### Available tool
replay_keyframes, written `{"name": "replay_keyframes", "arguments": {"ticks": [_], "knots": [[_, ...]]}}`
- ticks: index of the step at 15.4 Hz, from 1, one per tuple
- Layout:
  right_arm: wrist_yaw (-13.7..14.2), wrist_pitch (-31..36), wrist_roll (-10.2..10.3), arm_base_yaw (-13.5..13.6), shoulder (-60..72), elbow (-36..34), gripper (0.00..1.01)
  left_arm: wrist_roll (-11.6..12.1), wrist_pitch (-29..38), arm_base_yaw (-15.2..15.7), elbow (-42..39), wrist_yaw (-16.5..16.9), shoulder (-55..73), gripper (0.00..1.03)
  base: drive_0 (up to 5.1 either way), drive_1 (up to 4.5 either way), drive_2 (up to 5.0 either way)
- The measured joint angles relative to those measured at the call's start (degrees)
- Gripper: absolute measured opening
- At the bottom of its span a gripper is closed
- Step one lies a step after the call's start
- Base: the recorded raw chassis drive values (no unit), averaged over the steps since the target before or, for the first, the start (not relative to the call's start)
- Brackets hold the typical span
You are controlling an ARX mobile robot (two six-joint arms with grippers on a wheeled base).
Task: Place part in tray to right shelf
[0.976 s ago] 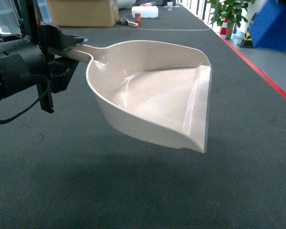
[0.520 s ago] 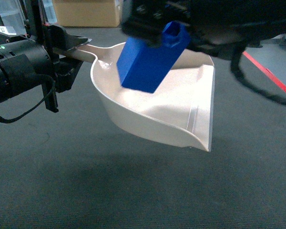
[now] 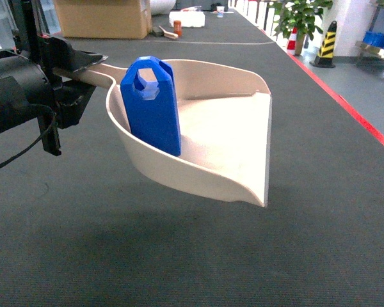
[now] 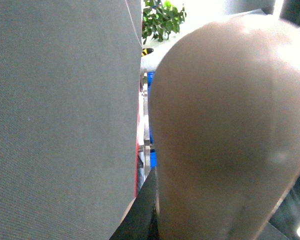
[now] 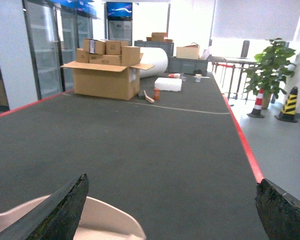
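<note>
Left jaws [image 3: 83, 69] around glossy tray [image 3: 230, 128] handle.

No writing can be read anywhere. The cardboard boxes [image 5: 107, 70] carry small labels, too blurred to make out. The blue screen [image 5: 119, 10] high on the back wall shows only a pale smear. The part [image 3: 151, 105] and the tray [image 3: 233, 144] bear no print or marking.

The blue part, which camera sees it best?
The head view: the blue part stands upright in the tray, fully visible. The left wrist view shows only the tray's underside; the right wrist view shows only a bit of tray rim.
</note>
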Motion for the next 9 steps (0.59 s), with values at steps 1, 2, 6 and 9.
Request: {"name": "replay_keyframes", "arguments": {"ticks": [1,2,6,9], "knots": [[-2.78,-1.97,-1.27,-3.96,-4.48,-2.71,0.98,0.02,-0.02,0.02,0.00,-0.02,0.00,0.18,0.0,0.00,0.0],[-3.15,-2.27,-1.73,-5.57,-6.78,-3.76,0.98,0.02,-0.02,0.09,0.00,-0.04,0.00,0.18,0.0,0.00,0.0],[-3.82,-2.14,-1.84,-5.49,-6.82,-3.41,0.98,-0.02,0.02,-0.11,0.00,0.26,0.00,0.18,0.0,0.00,0.0],[-3.93,-2.08,-1.84,-5.46,-6.86,-3.41,0.98,0.02,-0.04,0.24,0.00,-0.17,0.00,0.18,5.1,-2.38,-2.4]]}}
